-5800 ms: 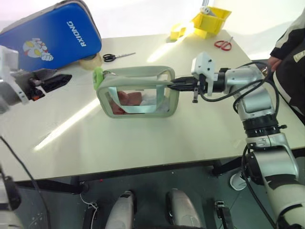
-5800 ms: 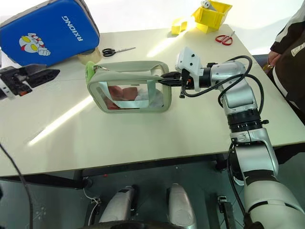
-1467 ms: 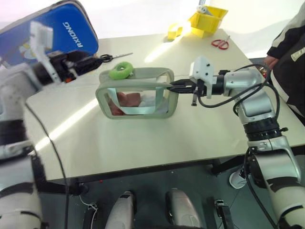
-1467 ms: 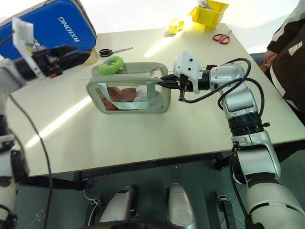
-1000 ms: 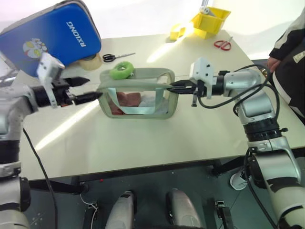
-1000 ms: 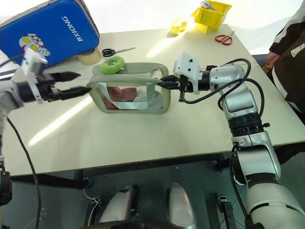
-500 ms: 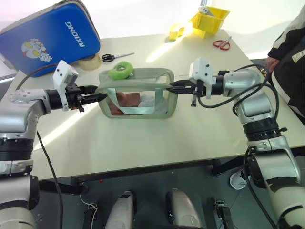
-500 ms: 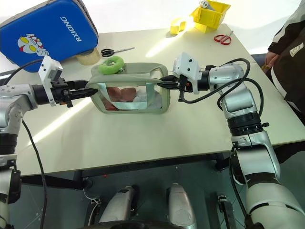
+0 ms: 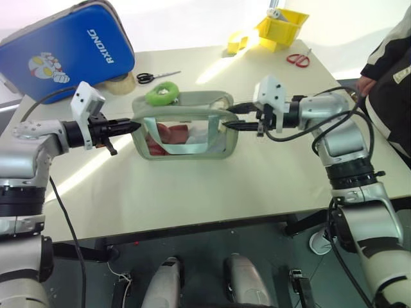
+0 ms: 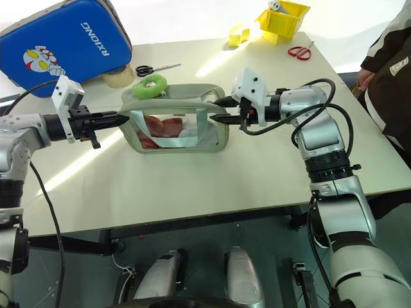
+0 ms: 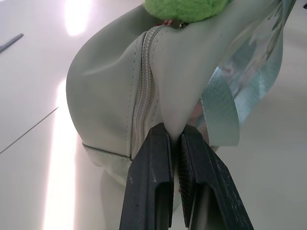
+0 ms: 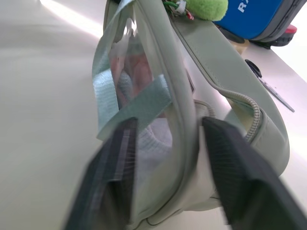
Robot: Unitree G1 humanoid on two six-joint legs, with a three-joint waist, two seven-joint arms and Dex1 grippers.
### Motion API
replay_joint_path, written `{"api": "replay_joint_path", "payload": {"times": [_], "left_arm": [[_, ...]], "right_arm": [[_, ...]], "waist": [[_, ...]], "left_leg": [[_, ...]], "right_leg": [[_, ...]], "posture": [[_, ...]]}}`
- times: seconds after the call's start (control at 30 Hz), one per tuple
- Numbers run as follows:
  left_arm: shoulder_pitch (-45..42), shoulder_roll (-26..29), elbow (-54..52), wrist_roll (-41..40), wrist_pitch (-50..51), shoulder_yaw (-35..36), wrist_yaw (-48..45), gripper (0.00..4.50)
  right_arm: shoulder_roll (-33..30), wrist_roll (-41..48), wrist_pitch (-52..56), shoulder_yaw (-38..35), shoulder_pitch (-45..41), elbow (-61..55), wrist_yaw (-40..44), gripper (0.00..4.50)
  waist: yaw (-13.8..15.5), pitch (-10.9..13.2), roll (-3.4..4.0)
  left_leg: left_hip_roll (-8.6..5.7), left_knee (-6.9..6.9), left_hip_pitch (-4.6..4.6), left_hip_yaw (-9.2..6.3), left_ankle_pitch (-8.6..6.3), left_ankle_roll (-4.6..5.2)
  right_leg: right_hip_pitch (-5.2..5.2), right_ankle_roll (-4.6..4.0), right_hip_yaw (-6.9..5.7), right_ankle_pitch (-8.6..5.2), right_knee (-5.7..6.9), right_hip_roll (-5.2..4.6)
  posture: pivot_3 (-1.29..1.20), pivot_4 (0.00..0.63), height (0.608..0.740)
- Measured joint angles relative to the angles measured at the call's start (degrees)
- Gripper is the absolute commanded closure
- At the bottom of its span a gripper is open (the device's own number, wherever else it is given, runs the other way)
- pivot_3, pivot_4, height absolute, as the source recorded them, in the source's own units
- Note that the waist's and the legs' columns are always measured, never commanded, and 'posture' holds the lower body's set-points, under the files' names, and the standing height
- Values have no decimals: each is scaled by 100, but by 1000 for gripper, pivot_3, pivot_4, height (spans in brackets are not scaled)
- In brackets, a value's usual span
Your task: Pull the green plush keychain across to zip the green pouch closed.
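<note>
The left gripper point(image 11: 175, 158) is pinching the green pouch point(image 9: 186, 125)'s end; the right gripper point(image 9: 232, 119) is standing spread, seemingly straddling the opposite end, and the green plush keychain point(image 9: 162, 94) is lying nearer the left one.

The pale sage-green soft pouch point(image 9: 185, 125) looks matt and leather-like, stitched, with a glossy clear plastic window and woven light-blue strap. The lime-green plush keychain point(image 9: 162, 94) is fuzzy. The cream desk point(image 9: 212, 186) is smooth, faintly sheened.

Pale table point(image 9: 212, 186) streaked with bright light; dark floor point(image 9: 192, 269) beneath; white wall point(image 9: 192, 19) behind.
</note>
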Motion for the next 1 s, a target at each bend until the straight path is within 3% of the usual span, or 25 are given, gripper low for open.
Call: {"api": "replay_joint_path", "payload": {"times": [0.03,0.07,0.23,0.43,0.73,1.0], "left_arm": [[0,0,0,0,-1,0,1,4500],[2,1,0,0,-2,1,2,4500],[72,49,-4,0,-22,63,2,4500],[122,51,-131,-5,-20,61,-22,4500],[121,63,-142,-2,-4,70,-4,4500],[121,61,-173,-3,-1,68,9,4500]], "right_arm": [[-15,32,66,-9,-9,-41,12,194],[-43,68,129,-23,-13,-90,23,38],[-59,641,1212,-309,-373,-608,-71,38],[1022,1144,2136,-452,-1295,-1038,-1025,38],[1456,-224,503,353,-1587,871,-1712,38],[2042,-400,80,474,-1753,1056,-1720,38]], "waist": [[0,0,0],[2,0,0],[-31,1,1],[-7,-3,-4],[-3,-2,-4],[-15,-2,-3]], "left_leg": [[0,0,0,0,0,0],[0,0,0,0,0,0],[2,-2,0,0,0,0],[11,-2,0,-2,0,0],[6,-1,-4,0,0,0],[10,-2,-4,0,0,0]], "right_leg": [[0,0,0,0,0,0],[0,0,0,0,0,0],[-7,0,4,0,5,2],[-10,-1,6,1,8,13],[-13,-2,6,1,7,11],[-16,-2,7,1,8,15]], "posture": [[0,150,740],[0,150,740],[0,150,740],[0,150,740],[0,150,740],[0,150,740]]}}
